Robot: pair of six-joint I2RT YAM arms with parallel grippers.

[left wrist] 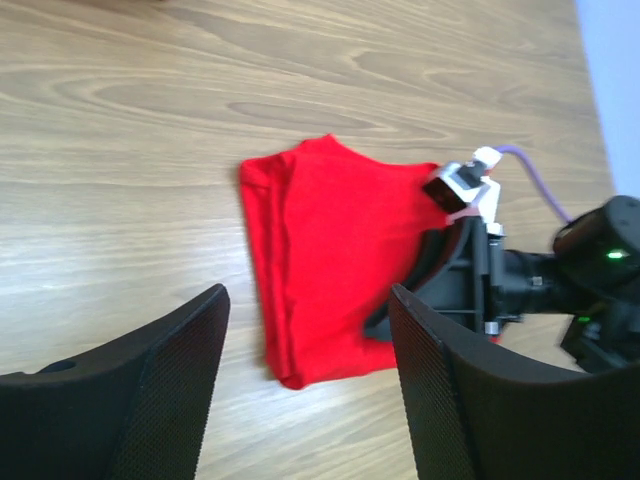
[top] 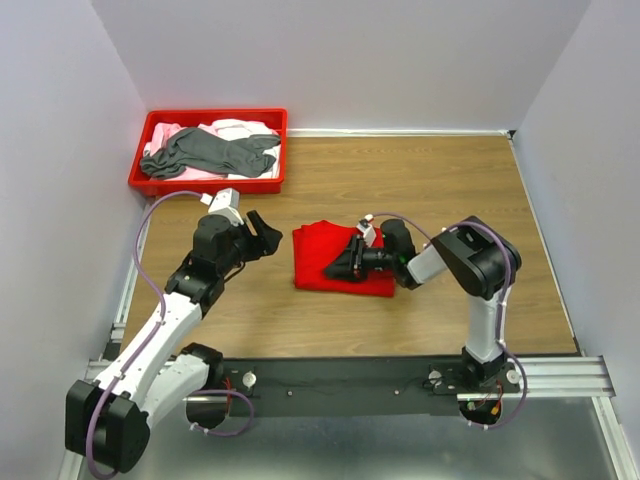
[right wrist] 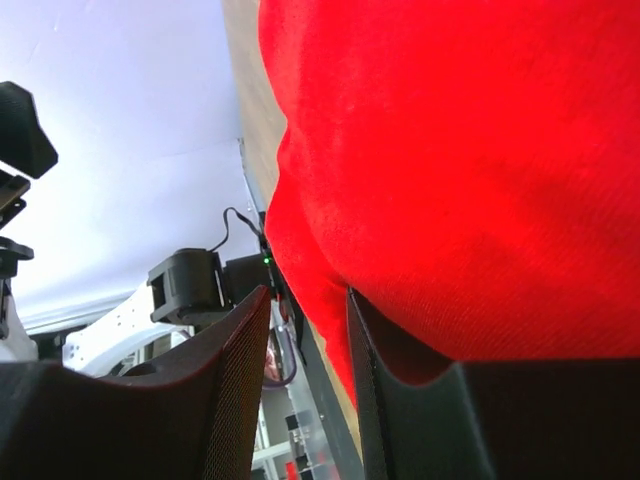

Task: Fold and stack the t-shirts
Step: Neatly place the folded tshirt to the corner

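- The top view alone is showing a grey shirt (top: 210, 152) and pink shirts (top: 240, 128) in the far-left tray (top: 180, 186).
- The red shirt (top: 318, 250) is lying folded mid-bench (top: 420, 180).
- The left hand (top: 262, 232) is hovering wide beside it.
- The right hand (top: 340, 266) is resting on it, fingers (right wrist: 230, 380) narrow; whether it is gripping, I cannot tell.

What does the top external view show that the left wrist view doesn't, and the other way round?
Only the top external view: the rigid red plastic tray in the table's far left corner, holding a crumpled dark grey t-shirt and a pale pink t-shirt.
Only the left wrist view: the left gripper up close, its black mesh-textured fingers apart with nothing between them.
Both: the folded bright red t-shirt on the wooden table, with the right gripper over its right side.
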